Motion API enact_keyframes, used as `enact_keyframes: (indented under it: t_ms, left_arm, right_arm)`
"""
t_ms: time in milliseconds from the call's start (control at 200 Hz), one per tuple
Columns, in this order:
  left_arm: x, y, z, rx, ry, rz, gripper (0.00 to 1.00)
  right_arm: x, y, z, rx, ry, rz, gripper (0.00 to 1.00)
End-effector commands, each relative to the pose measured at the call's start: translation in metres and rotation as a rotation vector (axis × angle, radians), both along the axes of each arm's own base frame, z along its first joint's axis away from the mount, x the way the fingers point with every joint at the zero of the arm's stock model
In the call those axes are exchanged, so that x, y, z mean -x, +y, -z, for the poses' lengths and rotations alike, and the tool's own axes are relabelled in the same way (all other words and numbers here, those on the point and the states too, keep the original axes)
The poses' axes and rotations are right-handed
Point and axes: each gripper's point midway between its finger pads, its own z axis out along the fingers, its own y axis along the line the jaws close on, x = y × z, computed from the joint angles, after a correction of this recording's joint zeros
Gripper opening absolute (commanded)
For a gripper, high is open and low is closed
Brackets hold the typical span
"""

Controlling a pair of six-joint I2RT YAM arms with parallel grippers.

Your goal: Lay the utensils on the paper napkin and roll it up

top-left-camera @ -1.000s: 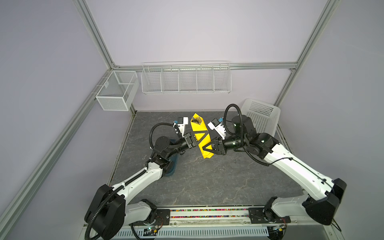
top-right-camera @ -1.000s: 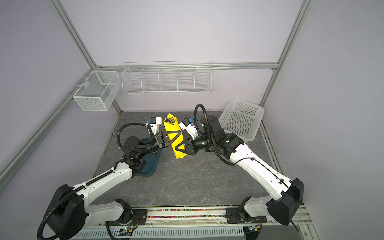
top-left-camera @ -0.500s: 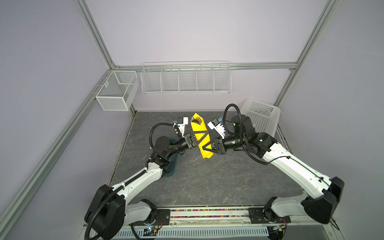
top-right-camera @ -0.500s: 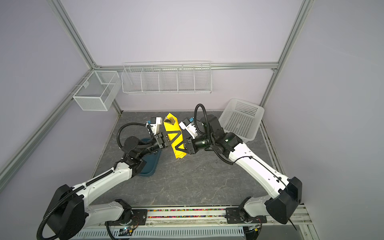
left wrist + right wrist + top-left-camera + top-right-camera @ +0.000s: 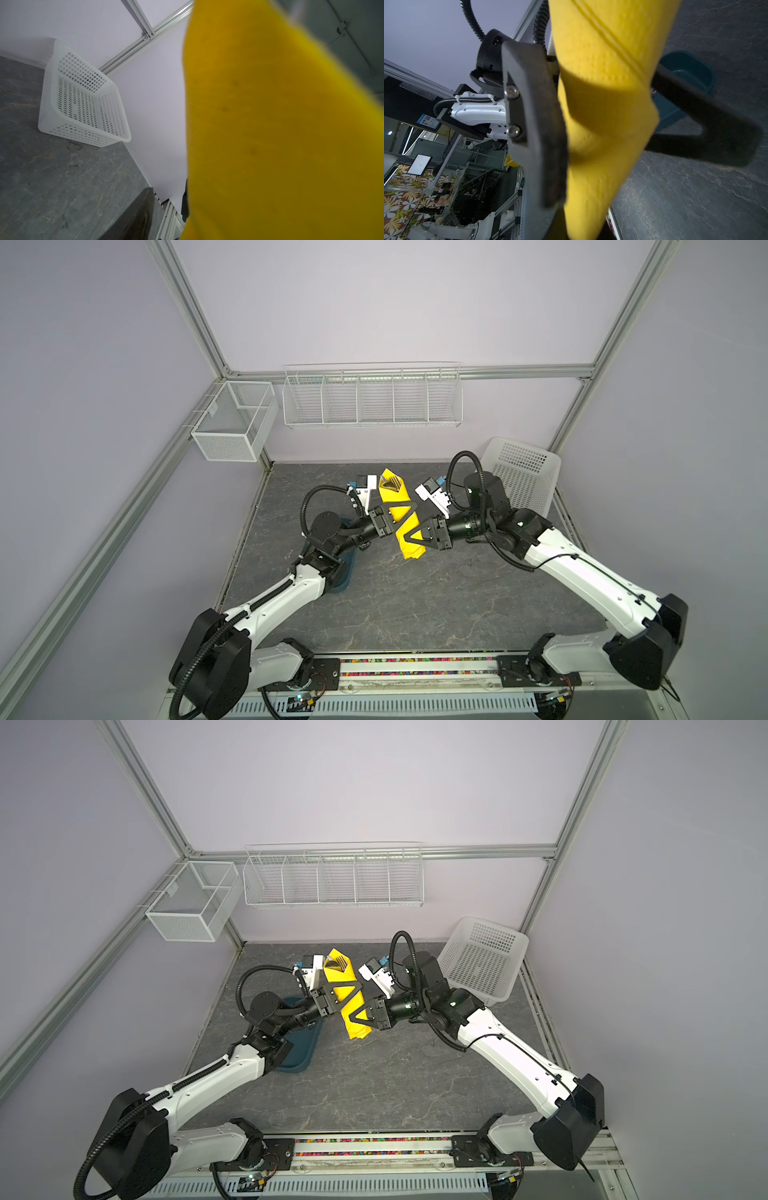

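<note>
Grey counter (image 5: 415, 593), 1 paper napkin (image 5: 405, 526) roll held above it, long axis crosswise to both claws. Fork tines (image 5: 394, 483) poke out the far end; we can't see the other utensils. Right claw (image 5: 409, 536) is clamped low on the roll. Left claw (image 5: 397, 509) sits just above, jaws apart.

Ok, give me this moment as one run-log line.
right tool: shut on paper napkin roll | left tool: open beside roll | roll: above table | fork tines: visible at one end
</note>
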Motion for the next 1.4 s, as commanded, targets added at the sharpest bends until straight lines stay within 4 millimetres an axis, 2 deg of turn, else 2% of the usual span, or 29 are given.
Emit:
enact_keyframes:
  t_ms: [0, 170, 370, 445, 650, 755, 1010, 1200, 1395]
  left_arm:
    - [0.0, -0.002, 0.002, -0.008, 0.001, 0.005, 0.7]
    - [0.006, -0.002, -0.006, 0.012, -0.029, 0.038, 0.67]
    - [0.009, 0.0, -0.012, 0.028, -0.051, 0.041, 0.41]
    - [0.009, 0.0, -0.014, 0.03, -0.052, 0.039, 0.39]
    - [0.009, 0.0, -0.012, 0.023, -0.047, 0.038, 0.23]
    - [0.009, 0.0, -0.013, 0.022, -0.048, 0.04, 0.2]
    - [0.011, 0.001, -0.012, 0.021, -0.047, 0.039, 0.2]
    - [0.012, 0.001, -0.012, 0.021, -0.05, 0.04, 0.05]
    - [0.011, 0.001, -0.013, 0.025, -0.052, 0.038, 0.0]
  right_arm:
    - [0.009, -0.001, -0.021, -0.07, -0.05, -0.033, 0.11]
    - [0.007, 0.0, -0.02, -0.072, -0.042, -0.034, 0.11]
    - [0.003, -0.001, -0.017, -0.069, -0.034, -0.019, 0.11]
    - [0.002, -0.002, -0.017, -0.069, -0.033, -0.015, 0.11]
    - [-0.002, -0.006, -0.014, -0.059, -0.032, 0.018, 0.11]
    - [-0.004, -0.008, -0.014, -0.06, -0.031, 0.03, 0.11]
    - [-0.009, -0.012, -0.015, -0.064, -0.032, 0.056, 0.11]
    - [-0.012, -0.012, -0.013, -0.062, -0.022, 0.067, 0.11]
    - [-0.015, -0.015, -0.011, -0.053, -0.019, 0.085, 0.11]
